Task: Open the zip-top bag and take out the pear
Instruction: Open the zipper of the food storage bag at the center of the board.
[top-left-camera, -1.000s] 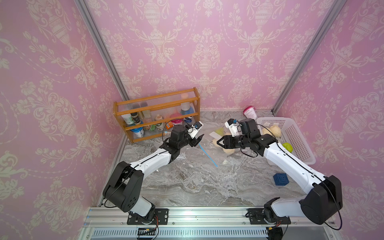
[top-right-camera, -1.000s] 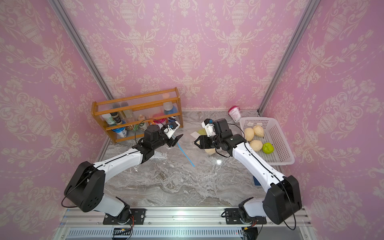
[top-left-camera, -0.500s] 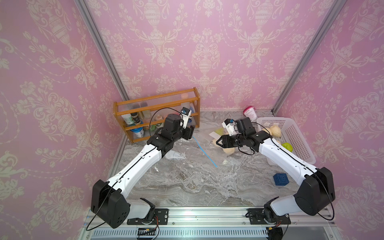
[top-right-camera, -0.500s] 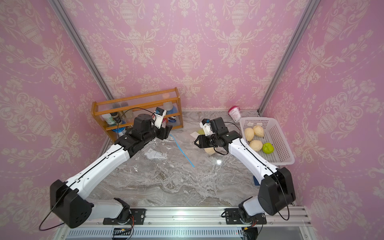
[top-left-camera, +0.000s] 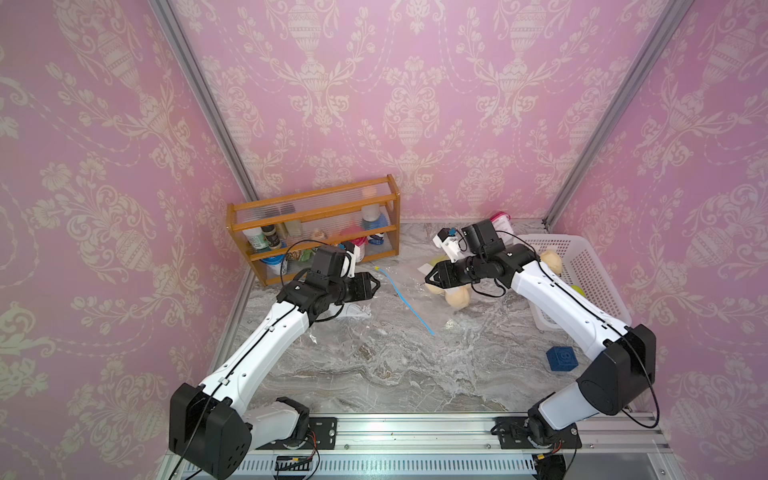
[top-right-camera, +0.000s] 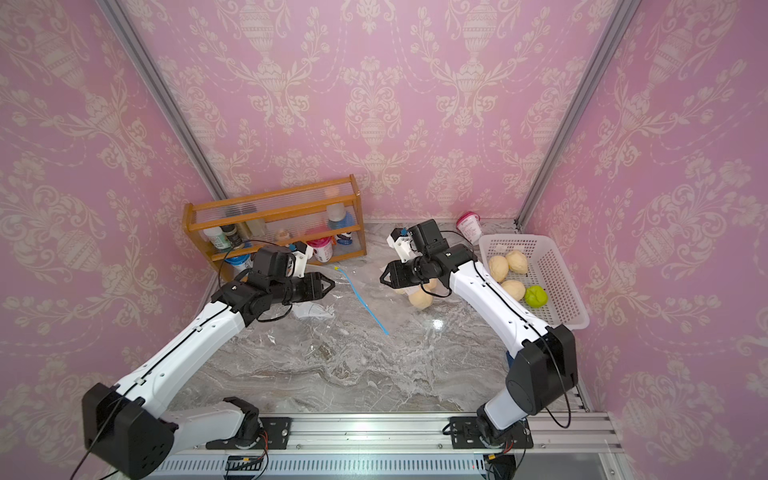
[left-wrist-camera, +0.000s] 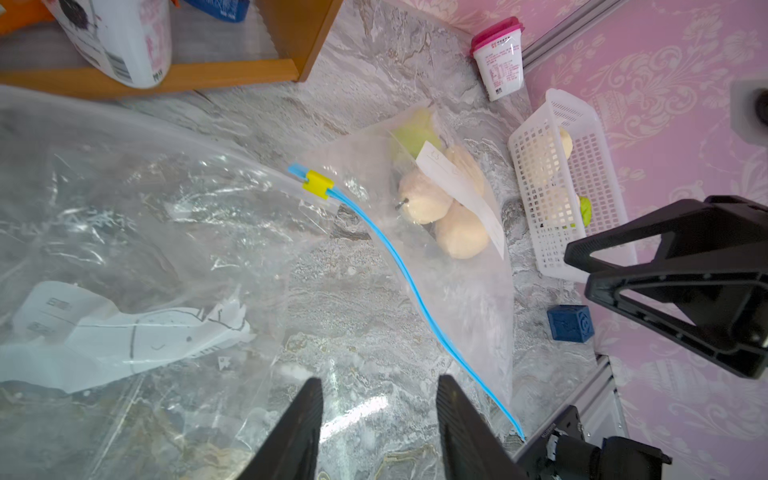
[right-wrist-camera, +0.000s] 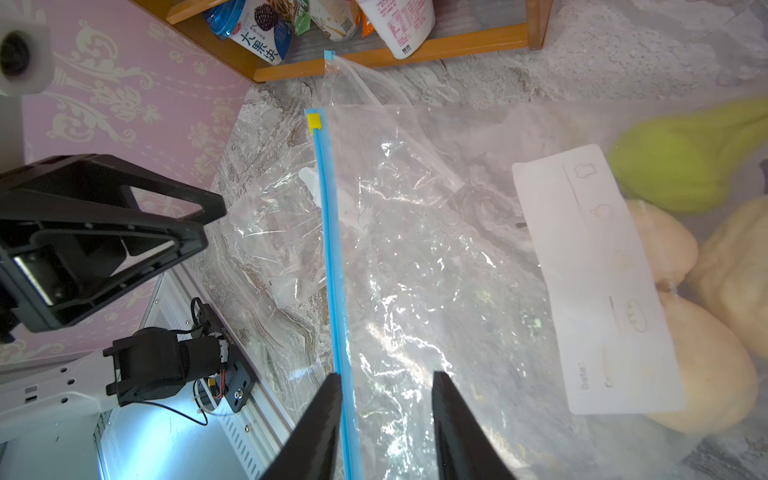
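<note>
A clear zip-top bag (top-left-camera: 440, 291) with a blue zip strip (left-wrist-camera: 415, 291) and yellow slider (right-wrist-camera: 313, 121) lies on the marble table. Pale pears (top-left-camera: 457, 297) (top-right-camera: 420, 299) (left-wrist-camera: 424, 197) (right-wrist-camera: 706, 365) and a green fruit (right-wrist-camera: 665, 174) sit inside it, partly behind a white label. My right gripper (top-left-camera: 426, 279) (right-wrist-camera: 387, 380) hovers open over the bag, one finger beside the zip strip. My left gripper (top-left-camera: 376, 286) (left-wrist-camera: 380, 386) is open near the slider end, with nothing between its fingers.
A second, crumpled clear bag with a white paper (left-wrist-camera: 124, 332) lies under the left gripper. A wooden rack (top-left-camera: 316, 232) with bottles stands at the back left. A white basket (top-right-camera: 515, 237) with fruit, a pink-lidded cup (top-right-camera: 469, 226) and a blue cube (top-left-camera: 562, 359) are on the right.
The left arm has pulled in and its gripper has drawn back a little from the zip strip. The right gripper has shifted slightly left. Both pairs of jaws have narrowed.
</note>
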